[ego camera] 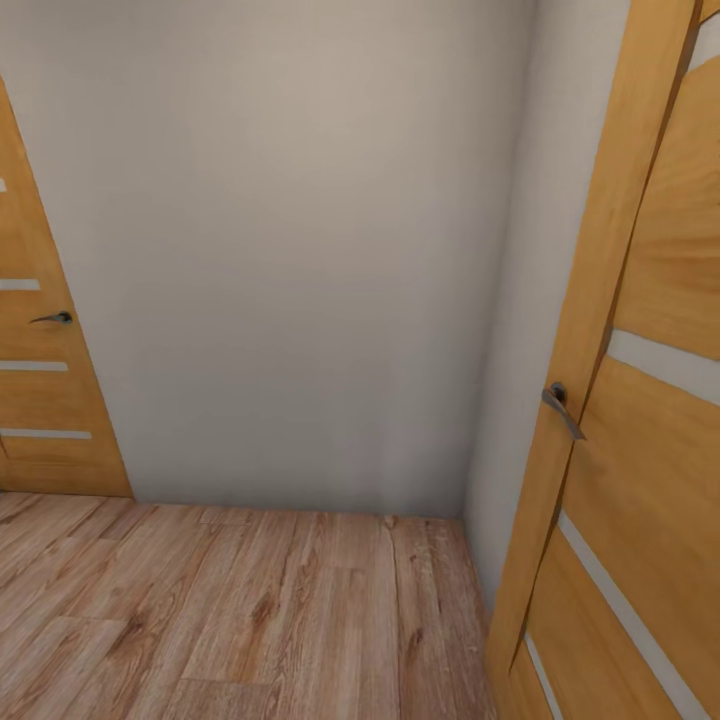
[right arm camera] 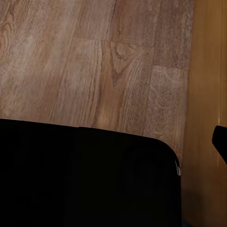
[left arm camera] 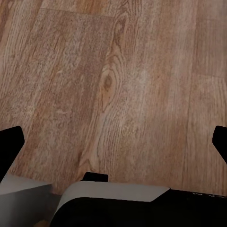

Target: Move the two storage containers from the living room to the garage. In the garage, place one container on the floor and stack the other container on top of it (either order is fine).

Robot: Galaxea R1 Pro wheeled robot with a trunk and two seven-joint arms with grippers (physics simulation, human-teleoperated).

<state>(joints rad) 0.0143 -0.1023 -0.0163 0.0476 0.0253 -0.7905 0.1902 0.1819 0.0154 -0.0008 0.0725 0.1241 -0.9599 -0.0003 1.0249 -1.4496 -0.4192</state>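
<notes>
No writing or labels can be read anywhere. In the head view, a honey-coloured wooden door stands at the far left, smooth-grained, with pale horizontal strips set into it and a slim dark metal lever handle. Beside it runs a plain, matte off-white wall, meeting a light wood plank floor with visible knots and streaky grain. At the right, a second door of the same orange wood stands close to the camera, angled, with pale strips and a curved grey metal handle.

The left wrist view looks down on the plank floor; the left tool is spread wide, its black fingertips at the frame's edges with nothing between them. In the right wrist view, a large black shape hides most of the right tool; I cannot tell its spread. The storage bins are not in sight here.
</notes>
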